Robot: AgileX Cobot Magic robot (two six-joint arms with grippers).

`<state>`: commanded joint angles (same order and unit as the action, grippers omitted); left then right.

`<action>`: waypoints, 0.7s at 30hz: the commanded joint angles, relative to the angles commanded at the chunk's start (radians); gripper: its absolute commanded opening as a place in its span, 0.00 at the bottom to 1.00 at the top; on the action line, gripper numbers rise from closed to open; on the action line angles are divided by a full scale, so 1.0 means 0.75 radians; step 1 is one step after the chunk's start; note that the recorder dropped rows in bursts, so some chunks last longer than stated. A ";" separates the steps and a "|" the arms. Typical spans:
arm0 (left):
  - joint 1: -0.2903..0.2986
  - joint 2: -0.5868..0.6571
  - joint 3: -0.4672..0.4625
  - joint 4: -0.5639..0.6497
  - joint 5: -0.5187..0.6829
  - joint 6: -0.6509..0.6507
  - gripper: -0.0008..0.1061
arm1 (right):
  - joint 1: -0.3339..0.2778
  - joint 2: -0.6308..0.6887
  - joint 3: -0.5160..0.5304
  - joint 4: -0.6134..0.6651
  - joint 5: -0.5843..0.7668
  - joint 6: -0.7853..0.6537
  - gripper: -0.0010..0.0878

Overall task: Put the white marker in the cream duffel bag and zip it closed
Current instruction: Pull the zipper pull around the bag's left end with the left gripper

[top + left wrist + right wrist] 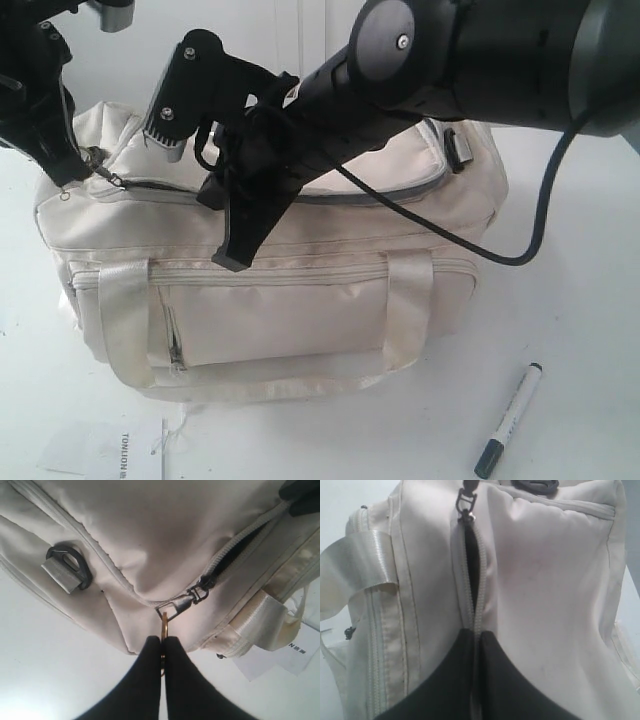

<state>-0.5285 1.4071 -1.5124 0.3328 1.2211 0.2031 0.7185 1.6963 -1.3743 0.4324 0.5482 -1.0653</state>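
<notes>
The zipper pull [175, 609] is pinched in the closed left gripper [161, 650], the right gripper [476, 635] is held shut farther along the top of the cream duffel bag [300, 310], so unzipping is judged in hand and a steady pull needed, the white marker [510, 420] lying well beyond, outside.

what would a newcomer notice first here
A big cream duffel bag fills the middle of the white table. The left gripper pinches its zipper pull at the left end, the right gripper sits shut on the top zipper. The white marker lies outside, on the table front right of the bag.
</notes>
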 joint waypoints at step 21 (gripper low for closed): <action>0.000 0.000 0.000 0.072 0.000 0.049 0.01 | 0.000 0.000 0.000 0.000 0.003 0.000 0.01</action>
<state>-0.5285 1.4071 -1.5124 0.3871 1.2211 0.2398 0.7185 1.6963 -1.3743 0.4324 0.5502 -1.0653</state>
